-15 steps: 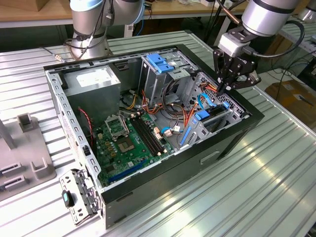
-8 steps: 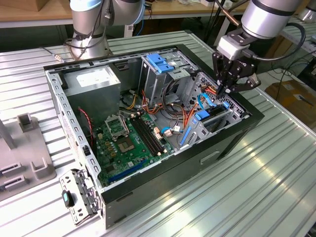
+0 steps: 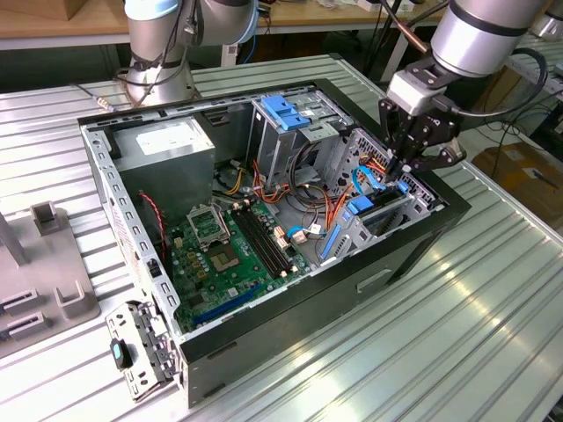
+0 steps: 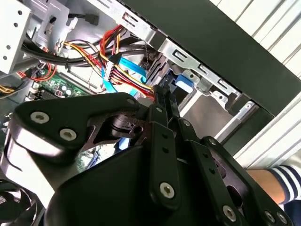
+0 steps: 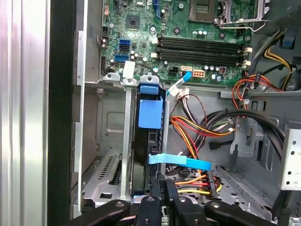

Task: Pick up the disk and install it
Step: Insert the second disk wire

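The disk [image 5: 142, 157] stands on edge in the drive bay at the front corner of the open computer case [image 3: 413, 255], with the blue plastic rail [image 5: 150, 112] along its top. In the exterior view the disk [image 3: 361, 208] sits at the right side of the case, directly below my gripper [image 3: 411, 165]. In both wrist views the gripper [image 5: 168, 186] [image 4: 163, 92] has its fingers drawn together with almost no gap, right at the disk's end by a blue tab [image 4: 181, 84]. Whether they touch it I cannot tell.
Bundles of coloured cables [image 5: 197, 127] and a flat blue ribbon [image 5: 181, 161] run beside the bay. The motherboard [image 3: 224, 255], a grey power-supply box [image 3: 167, 145] and a blue bracket [image 3: 286, 110] fill the case. A person's striped sleeve [image 4: 284, 181] is near the case. A grey fixture [image 3: 44, 264] stands at the exterior view's left.
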`<state>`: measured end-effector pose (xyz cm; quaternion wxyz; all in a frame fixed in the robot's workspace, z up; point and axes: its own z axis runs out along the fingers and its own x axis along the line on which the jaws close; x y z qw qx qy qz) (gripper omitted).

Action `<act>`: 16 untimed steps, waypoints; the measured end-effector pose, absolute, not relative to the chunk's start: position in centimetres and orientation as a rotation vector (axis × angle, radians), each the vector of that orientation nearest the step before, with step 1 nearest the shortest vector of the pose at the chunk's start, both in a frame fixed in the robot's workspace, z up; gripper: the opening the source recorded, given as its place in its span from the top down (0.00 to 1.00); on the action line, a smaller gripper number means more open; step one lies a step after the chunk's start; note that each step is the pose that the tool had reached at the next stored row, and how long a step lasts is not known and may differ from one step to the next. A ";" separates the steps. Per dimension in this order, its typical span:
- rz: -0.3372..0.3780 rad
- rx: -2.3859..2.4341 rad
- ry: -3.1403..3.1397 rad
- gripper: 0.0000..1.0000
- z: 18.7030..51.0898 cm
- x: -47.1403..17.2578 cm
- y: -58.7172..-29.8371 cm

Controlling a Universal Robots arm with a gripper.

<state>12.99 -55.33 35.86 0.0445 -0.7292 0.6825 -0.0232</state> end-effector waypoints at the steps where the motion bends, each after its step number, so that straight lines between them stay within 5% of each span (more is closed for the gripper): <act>1: -0.056 -2.217 2.083 0.84 35.8 13.0 -55.9; 16: -0.041 -2.184 2.121 0.84 35.5 12.9 -56.0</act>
